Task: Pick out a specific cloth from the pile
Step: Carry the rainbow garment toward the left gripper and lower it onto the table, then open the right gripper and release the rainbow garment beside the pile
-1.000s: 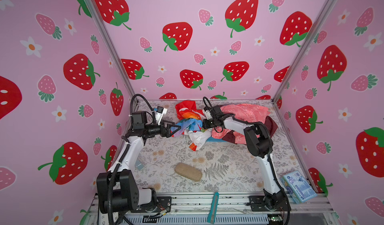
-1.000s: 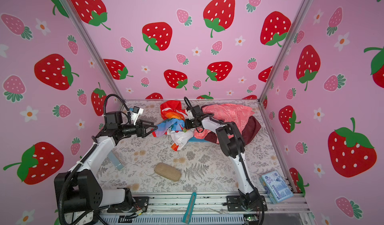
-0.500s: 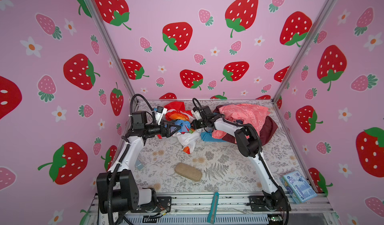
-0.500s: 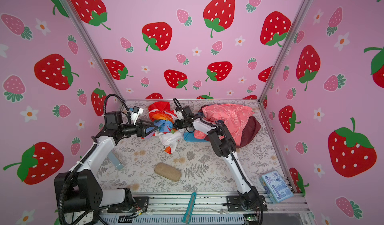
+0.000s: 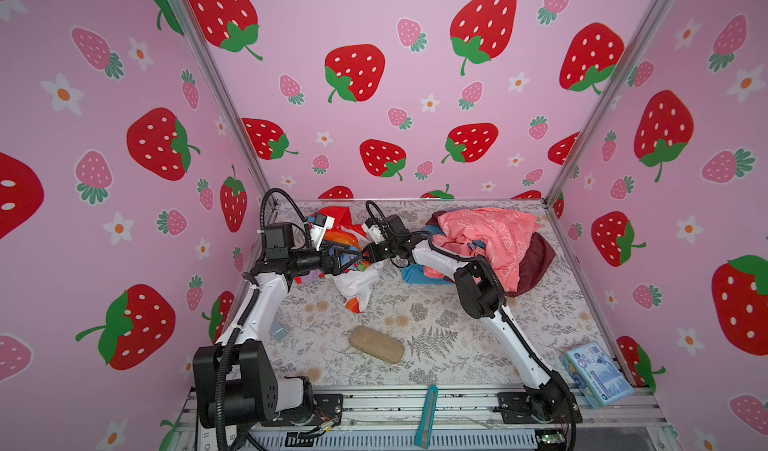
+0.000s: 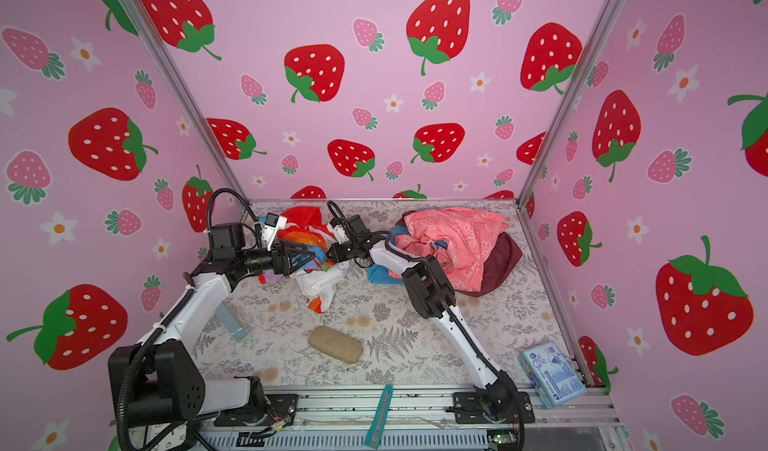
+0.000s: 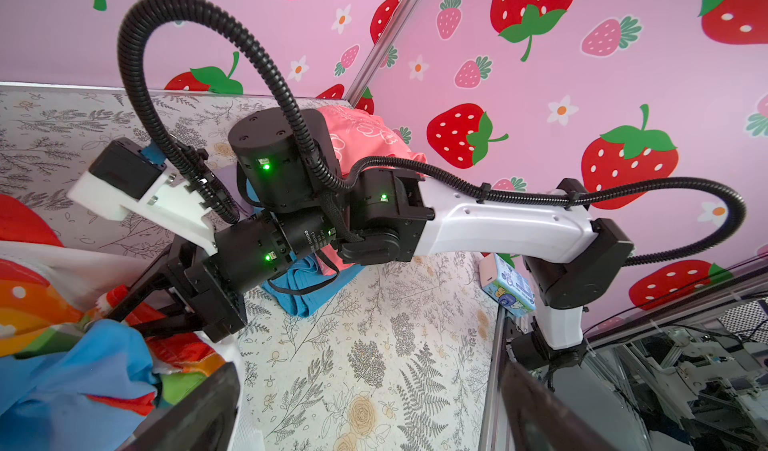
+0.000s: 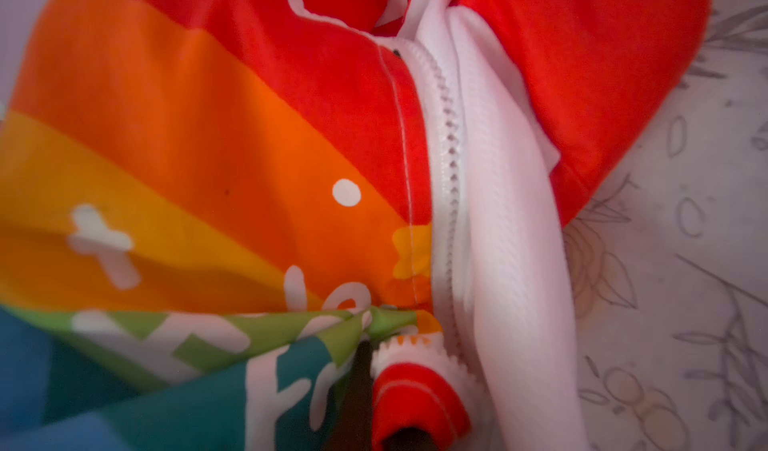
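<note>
Right gripper [image 5: 371, 253] has slid left since a second ago, away from pile [image 5: 490, 241]. Cloth [image 5: 357, 280] has come along with it. Cloth now sits just left of pile, strip of bare table [image 5: 415, 303] between them, white end drooping onto table. Right gripper pinches rainbow fold of cloth tight. Left gripper [image 5: 351, 257] spread wide, grips nothing, right beside cloth. You have most of job done, I think: cloth looks free of pile. Left for you: carry it clear, set down, let go.
</note>
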### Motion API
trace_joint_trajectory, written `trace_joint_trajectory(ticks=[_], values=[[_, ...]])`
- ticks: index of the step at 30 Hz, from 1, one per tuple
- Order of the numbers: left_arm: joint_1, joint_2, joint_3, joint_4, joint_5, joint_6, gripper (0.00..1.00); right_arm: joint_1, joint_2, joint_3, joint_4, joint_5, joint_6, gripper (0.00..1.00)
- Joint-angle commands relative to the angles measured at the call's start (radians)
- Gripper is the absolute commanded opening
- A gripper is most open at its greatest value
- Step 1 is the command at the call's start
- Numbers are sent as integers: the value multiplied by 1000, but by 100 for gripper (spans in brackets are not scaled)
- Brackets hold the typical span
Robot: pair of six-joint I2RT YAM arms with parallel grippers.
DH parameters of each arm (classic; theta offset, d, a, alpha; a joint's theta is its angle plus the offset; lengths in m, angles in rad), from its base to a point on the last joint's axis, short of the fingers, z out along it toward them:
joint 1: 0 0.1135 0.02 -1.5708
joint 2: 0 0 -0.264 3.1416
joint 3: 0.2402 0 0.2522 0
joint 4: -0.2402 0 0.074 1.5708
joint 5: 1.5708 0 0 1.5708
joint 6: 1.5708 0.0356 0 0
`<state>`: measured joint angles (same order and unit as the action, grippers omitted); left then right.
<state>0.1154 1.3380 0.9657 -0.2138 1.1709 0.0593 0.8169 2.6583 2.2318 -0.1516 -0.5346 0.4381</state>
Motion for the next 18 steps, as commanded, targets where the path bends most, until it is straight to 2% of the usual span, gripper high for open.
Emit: trace_joint_trajectory(ticks=[1, 12, 16, 18], values=[[6, 9, 23, 4, 25, 16, 99, 13, 36, 32, -15, -34, 20, 0], [10, 16, 35, -15, 27, 27, 99, 24, 65, 37, 74, -54, 87, 2], [10, 16, 34, -15, 27, 26, 99, 23, 24, 19, 24, -15, 41, 25], [10, 16, 33, -13, 28, 24, 99, 22, -17, -16, 14, 2, 16, 48]])
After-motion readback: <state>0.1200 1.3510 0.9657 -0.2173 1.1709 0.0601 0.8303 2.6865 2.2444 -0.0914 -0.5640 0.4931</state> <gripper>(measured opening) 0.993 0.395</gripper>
